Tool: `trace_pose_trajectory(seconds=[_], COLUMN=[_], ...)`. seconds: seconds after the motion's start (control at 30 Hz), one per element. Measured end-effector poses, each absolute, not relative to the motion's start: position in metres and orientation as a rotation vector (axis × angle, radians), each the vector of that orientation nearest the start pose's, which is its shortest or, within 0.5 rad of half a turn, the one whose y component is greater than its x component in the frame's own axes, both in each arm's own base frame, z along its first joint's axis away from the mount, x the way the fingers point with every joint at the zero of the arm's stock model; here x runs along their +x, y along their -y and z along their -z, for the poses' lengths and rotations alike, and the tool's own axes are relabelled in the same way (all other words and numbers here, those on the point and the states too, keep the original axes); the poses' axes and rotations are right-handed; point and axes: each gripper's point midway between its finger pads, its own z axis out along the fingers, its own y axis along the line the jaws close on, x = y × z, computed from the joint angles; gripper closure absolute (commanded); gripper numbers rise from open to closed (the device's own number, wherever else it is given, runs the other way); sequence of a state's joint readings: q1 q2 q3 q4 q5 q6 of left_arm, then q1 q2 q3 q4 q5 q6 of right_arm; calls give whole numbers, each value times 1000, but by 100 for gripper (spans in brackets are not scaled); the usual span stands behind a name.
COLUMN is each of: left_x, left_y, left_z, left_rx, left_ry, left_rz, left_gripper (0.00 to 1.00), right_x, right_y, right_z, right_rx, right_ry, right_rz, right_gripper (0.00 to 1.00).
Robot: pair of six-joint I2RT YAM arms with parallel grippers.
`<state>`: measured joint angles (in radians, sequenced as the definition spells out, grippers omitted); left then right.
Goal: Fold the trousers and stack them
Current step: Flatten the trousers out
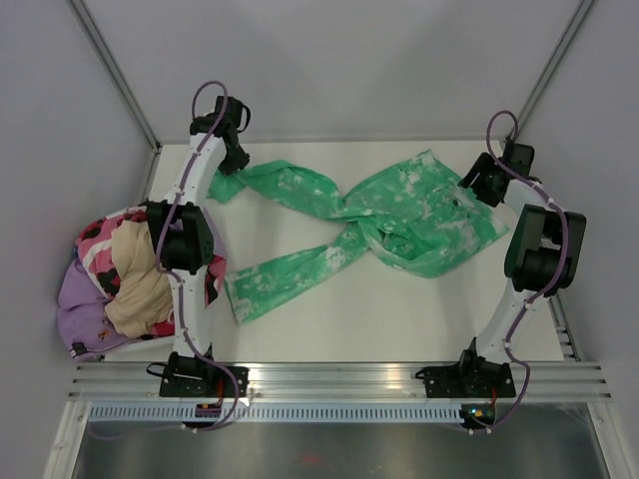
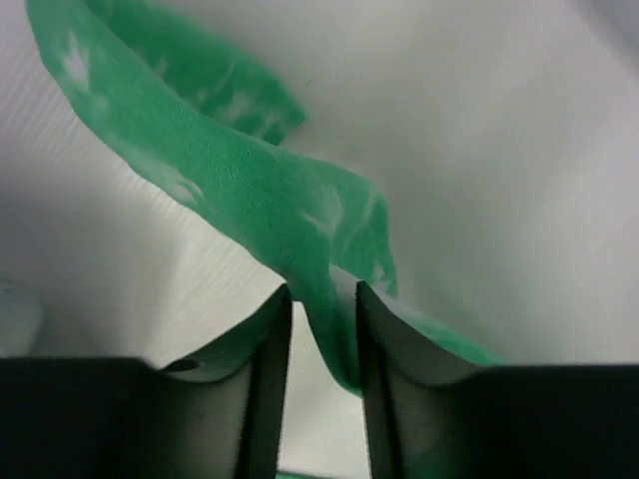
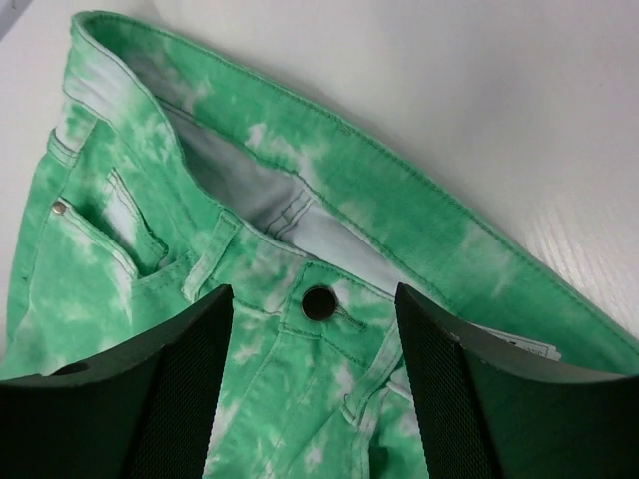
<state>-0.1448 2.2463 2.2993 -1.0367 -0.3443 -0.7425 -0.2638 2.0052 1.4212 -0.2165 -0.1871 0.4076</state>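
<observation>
Left wrist view: shows the left gripper (image 2: 321,291) slightly open around a thin, bunched fold of the trousers (image 2: 250,200), near one leg end, with little cloth past the fingertips. Could slip out under any pull, judging by that shallow bite; would drop the leg back onto the table (image 1: 399,319). Top external: finds the two legs crossed over each other at mid-table, so may twist or drag the whole garment rather than straighten one leg if lifted from that end alone. Also risks dragging the near leg into the heap of other clothes (image 1: 110,279) at the left edge. Right wrist view: has the right gripper (image 3: 315,289) wide apart, holding nothing, hovering just above the waistband (image 3: 399,190) with the dark button (image 3: 319,302) between the jaws. Might catch only the top layer of the open waist if closed there. Places the waist end at far right beside that gripper, the leg end at far left, the other leg trailing toward the near left.
</observation>
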Motion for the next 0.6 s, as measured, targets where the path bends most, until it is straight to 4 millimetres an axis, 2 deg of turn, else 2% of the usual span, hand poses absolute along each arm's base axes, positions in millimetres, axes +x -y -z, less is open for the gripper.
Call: trace_pose_trajectory(seconds=[0.03,0.07,0.13,0.17,0.23,0.3,0.37,0.47,0.53,0.6], left_x=[527,515,492,484,480,482,483,476,454,422], left_y=[44,43,42,44,51,60,69,85,95,111], left_z=[-149,-129,-99,-91,-89,-104,-133,-201,-243,-274], left_rx=[-838,-819,-784,-764,-715,-661,-616,-532,-471,-400], left_ry=[-2391,-2466,-2594,-2633,-2669,-2655,-2611,-2482,-2398,-2339], left_rz=[-90,-112,-144,-145,-116,-53,29,164,220,291], left_gripper=[44,21,9,4,0,0,0,0,0,1], right_x=[505,503,498,494,488,482,481,487,499,519], right_y=[86,86,85,84,80,78,73,58,40,20], right_z=[-71,-75,-77,-77,-75,-73,-73,-74,-76,-78], right_rx=[694,694,700,703,704,714,712,670,604,530], right_ry=[-2259,-2254,-2250,-2251,-2253,-2259,-2262,-2267,-2273,-2265], right_rz=[-286,-283,-282,-282,-282,-270,-265,-255,-251,-262], right_gripper=[27,27,28,28,28,27,27,28,28,29])
